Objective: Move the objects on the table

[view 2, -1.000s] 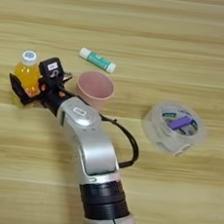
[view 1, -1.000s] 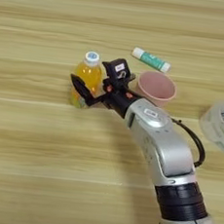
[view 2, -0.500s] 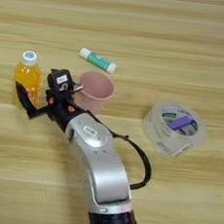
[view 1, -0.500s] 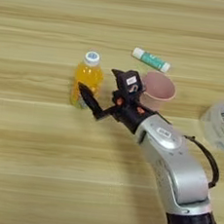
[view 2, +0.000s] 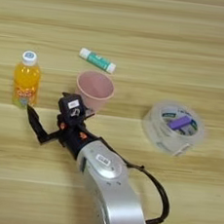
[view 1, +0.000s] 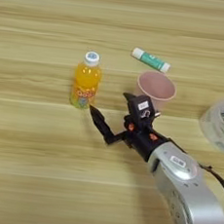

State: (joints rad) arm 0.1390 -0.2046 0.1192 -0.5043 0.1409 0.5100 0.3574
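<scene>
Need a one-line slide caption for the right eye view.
Open gripper beside upright juice bottle; pink cup behind.

I see an orange juice bottle capped white, a pink paper cup, a white-and-teal glue stick, clear tape with a purple block inside its ring, striped light wood table.

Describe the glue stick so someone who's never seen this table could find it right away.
On the wooden table, find the pink paper cup near the middle. Just behind it lies the glue stick: a slim white tube with a teal band.
</scene>
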